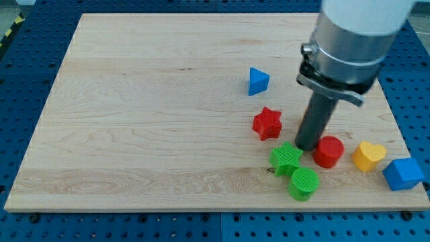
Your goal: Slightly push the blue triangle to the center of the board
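The blue triangle (257, 81) lies on the wooden board (148, 107), right of the middle and toward the view's top. My tip (306, 147) rests on the board lower right of it, between the red star (267, 124), the green star (286, 158) and the red cylinder (328, 151). The tip is well apart from the blue triangle, with the red star between them.
A green cylinder (304, 183) sits just below the green star. A yellow heart (369, 156) and a blue cube (403, 174) lie at the board's right edge. The arm's grey body (353, 40) hangs over the upper right.
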{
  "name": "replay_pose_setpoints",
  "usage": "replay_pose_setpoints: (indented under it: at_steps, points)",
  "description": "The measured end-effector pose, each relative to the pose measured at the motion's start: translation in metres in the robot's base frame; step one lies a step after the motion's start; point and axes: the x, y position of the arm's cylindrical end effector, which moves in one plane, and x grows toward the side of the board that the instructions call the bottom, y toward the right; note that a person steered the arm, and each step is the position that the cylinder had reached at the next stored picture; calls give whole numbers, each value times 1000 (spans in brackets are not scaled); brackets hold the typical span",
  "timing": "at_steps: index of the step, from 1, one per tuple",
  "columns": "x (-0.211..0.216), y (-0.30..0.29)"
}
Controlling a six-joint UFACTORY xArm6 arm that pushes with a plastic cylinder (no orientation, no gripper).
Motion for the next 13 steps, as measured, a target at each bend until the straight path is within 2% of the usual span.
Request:
replay_pose_setpoints:
  at_steps: [3,4,5,8,10,13]
  points:
    - [9,9]
    - [12,41]
    - [12,48]
    - [27,53]
    - [10,41]
    - [-50,40]
